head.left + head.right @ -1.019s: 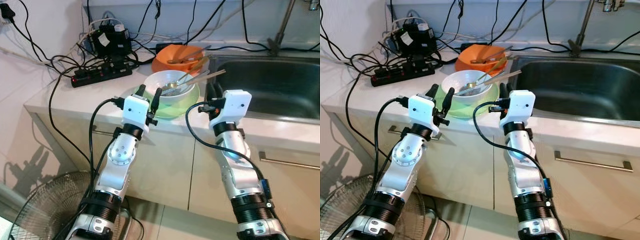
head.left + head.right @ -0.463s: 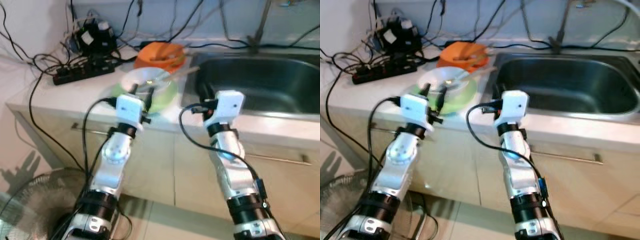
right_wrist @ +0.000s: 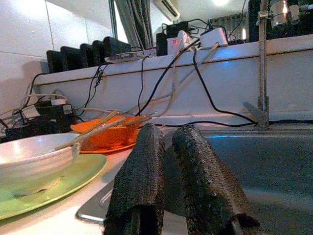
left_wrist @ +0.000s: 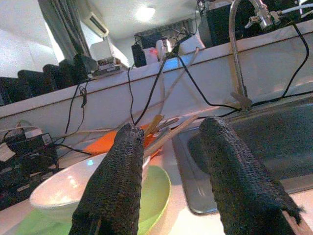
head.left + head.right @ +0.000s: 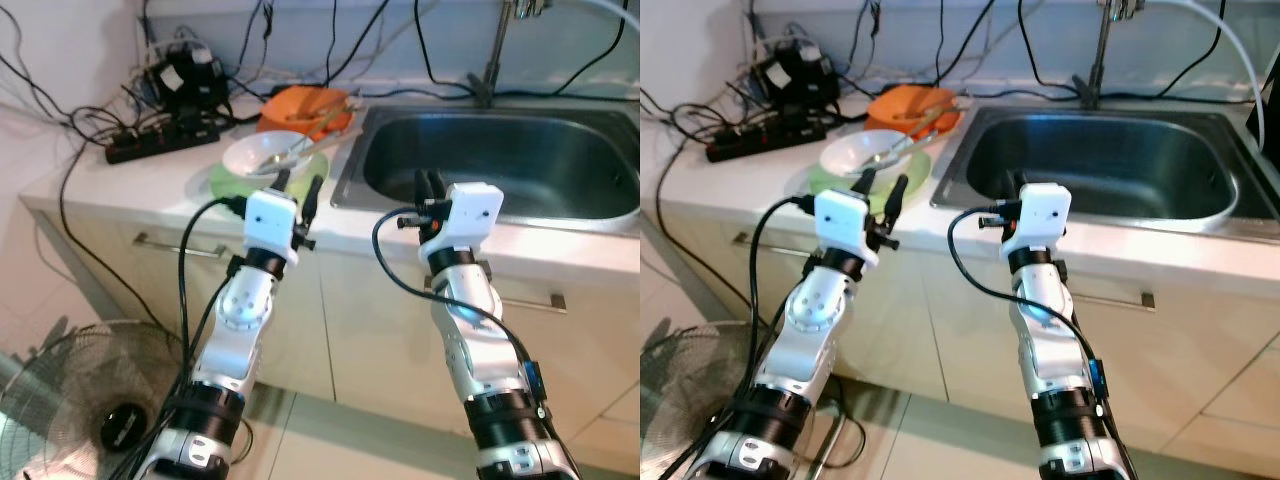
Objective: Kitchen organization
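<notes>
We stood before a pale kitchen counter (image 5: 150,185) with a steel sink (image 5: 500,165) set into it at about one o'clock from us. Our left gripper (image 5: 300,190) was raised at the counter's front edge, its two black fingers (image 4: 115,191) spread well apart and holding nothing. Just beyond it, toward twelve o'clock, sat a white bowl (image 5: 258,153) on a green plate (image 5: 225,182), the plate lying just beside the sink's left rim. Utensils (image 5: 300,147) rested in the bowl, their handles slanting out toward the sink. Behind the bowl, touching or nearly touching it, sat an orange bowl (image 5: 300,105) with chopsticks (image 5: 325,118) laid across it.

Our right gripper (image 5: 431,188) hovered over the sink's front rim, its fingers (image 3: 142,181) drawn close together with only a thin gap between them, empty. A faucet (image 5: 492,60) rose at the back of the sink, at about one o'clock.

At ten o'clock on the counter lay a black power strip (image 5: 165,140) amid a tangle of black cables (image 5: 100,120), with a dark adapter box (image 5: 185,75) behind it near the wall. Below the counter ran cabinet doors with metal handles (image 5: 525,295). On the floor at seven o'clock stood a fan (image 5: 70,400) in its wire cage.
</notes>
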You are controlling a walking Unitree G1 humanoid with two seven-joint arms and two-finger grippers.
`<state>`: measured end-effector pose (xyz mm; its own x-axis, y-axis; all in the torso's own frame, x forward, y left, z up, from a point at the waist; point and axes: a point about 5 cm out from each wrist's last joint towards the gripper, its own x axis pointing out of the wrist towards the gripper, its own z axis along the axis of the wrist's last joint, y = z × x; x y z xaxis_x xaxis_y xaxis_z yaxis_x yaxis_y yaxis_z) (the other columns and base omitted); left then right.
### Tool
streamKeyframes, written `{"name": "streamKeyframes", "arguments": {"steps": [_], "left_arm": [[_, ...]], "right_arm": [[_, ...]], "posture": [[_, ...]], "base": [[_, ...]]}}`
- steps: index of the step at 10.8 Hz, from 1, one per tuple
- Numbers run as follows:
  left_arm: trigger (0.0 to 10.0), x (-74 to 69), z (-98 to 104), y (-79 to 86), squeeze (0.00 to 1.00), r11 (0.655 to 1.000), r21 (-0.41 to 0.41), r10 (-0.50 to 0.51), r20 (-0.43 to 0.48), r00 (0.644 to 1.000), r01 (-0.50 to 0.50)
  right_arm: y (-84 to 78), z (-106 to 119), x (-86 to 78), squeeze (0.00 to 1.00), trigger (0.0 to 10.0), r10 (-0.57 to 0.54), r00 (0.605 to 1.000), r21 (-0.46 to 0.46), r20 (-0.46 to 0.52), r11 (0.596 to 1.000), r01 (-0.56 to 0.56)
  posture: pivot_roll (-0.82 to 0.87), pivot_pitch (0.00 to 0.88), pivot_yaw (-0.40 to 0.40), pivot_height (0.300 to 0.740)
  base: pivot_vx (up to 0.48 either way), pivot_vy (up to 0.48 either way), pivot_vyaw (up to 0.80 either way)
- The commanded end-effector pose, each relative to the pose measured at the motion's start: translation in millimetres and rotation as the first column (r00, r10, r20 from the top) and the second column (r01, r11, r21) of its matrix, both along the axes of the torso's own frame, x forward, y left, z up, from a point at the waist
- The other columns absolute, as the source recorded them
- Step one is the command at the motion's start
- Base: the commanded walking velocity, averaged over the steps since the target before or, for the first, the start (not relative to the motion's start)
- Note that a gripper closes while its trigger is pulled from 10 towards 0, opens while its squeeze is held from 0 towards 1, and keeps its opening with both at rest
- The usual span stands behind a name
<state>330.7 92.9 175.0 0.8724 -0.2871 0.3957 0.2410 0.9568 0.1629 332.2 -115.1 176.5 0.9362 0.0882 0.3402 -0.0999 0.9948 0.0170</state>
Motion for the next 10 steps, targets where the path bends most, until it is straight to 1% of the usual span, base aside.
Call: {"name": "streamKeyframes", "arguments": {"steps": [1,2,4,5,10], "left_arm": [[10.0,0.7,2.5,5.8,0.0,1.0,-0.008,0.014,0.006,1.0,-0.014],[10.0,0.9,2.3,6.2,0.0,1.0,-0.007,0.017,0.004,1.0,-0.017],[10.0,1.2,2.1,6.6,0.0,1.0,-0.007,0.018,0.001,1.0,-0.018],[10.0,1.5,2.1,7.0,0.0,1.0,-0.006,0.018,0.0,1.0,-0.018],[10.0,1.8,3.1,8.4,0.0,1.0,-0.008,0.022,0.004,1.0,-0.022]], "right_arm": [[6.0,3.4,0.7,0.0,10.0,0.022,1.0,-0.007,0.01,1.0,-0.022],[6.0,3.5,0.7,0.0,10.0,0.024,1.0,-0.007,0.011,1.0,-0.023],[6.5,3.3,1.1,0.0,10.0,0.027,1.0,0.003,0.003,1.0,-0.027],[7.0,3.4,1.3,0.0,10.0,0.027,1.0,0.005,0.002,1.0,-0.027],[6.7,4.1,1.2,0.0,10.0,0.024,1.0,0.002,0.011,1.0,-0.024]], "posture": [[0.04,0.0,0.107,0.74],[0.04,0.0,0.107,0.74],[0.04,0.0,0.105,0.74],[0.04,0.0,0.105,0.74],[0.04,0.0,0.105,0.74]], "base": [[0.0,0.0,0.0],[0.0,0.0,0.0],[0.259,0.0,0.0],[0.27,0.0,-0.58],[0.271,0.0,0.0]]}}
